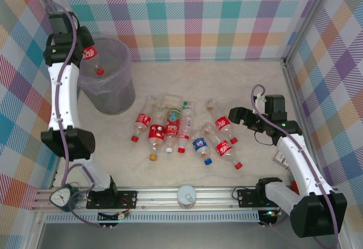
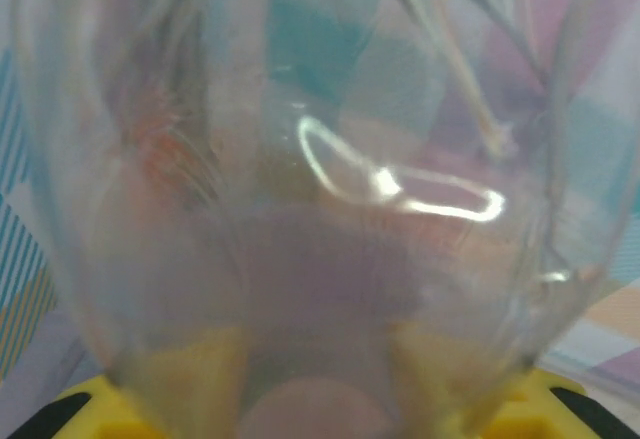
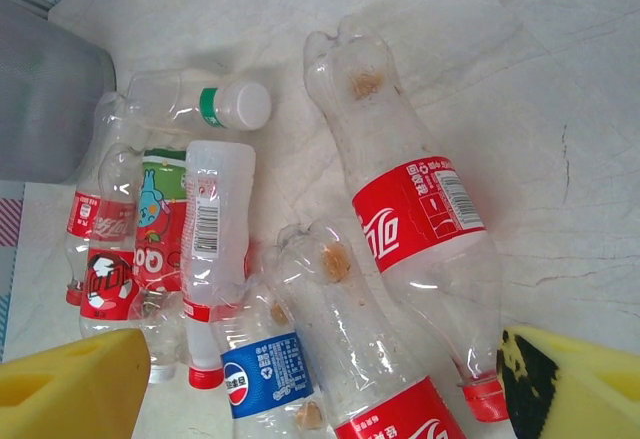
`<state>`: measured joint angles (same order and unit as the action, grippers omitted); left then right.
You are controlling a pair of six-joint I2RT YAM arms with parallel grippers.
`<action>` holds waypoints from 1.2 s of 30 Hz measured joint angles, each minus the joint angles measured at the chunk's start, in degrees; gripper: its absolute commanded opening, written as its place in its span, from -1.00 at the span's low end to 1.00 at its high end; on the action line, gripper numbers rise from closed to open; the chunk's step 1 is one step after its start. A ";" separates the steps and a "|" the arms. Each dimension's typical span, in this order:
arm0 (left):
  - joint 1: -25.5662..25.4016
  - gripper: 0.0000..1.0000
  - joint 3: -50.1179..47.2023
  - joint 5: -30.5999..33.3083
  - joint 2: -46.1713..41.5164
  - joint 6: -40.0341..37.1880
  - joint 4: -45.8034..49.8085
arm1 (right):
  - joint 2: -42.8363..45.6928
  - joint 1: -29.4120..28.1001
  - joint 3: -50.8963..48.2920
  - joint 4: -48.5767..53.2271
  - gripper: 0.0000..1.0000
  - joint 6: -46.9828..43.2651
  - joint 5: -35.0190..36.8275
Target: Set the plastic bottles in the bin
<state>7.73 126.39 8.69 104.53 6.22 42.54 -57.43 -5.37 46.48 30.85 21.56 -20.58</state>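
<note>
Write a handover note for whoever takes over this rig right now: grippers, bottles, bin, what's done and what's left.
Left gripper: jaws shut on a red-labelled bottle, over the bin.
Right gripper: jaws open, empty, above the heap of bottles on the table.
Done: one bottle is at the bin.
Left: drop it, then bin the heap.

the bottles (image 3: 415,219) are clear, glossy plastic; the table (image 3: 560,79) looks matt and faintly veined; the bin (image 1: 113,93) is translucent grey plastic.
</note>
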 measured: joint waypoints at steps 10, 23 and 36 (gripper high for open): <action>0.04 -1.00 4.46 -3.21 10.05 -7.80 11.56 | 0.76 0.00 -0.59 0.26 0.79 0.00 0.37; 0.04 -1.00 3.34 -11.19 14.99 -12.48 15.63 | 0.74 0.00 -1.53 0.13 0.79 0.00 0.39; -1.25 -1.00 -1.31 -16.26 16.94 -12.41 15.13 | 0.76 0.00 -1.92 0.02 0.79 0.04 0.37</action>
<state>6.48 125.08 -7.57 121.47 -6.20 57.67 -56.66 -5.37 44.56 30.87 21.61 -20.21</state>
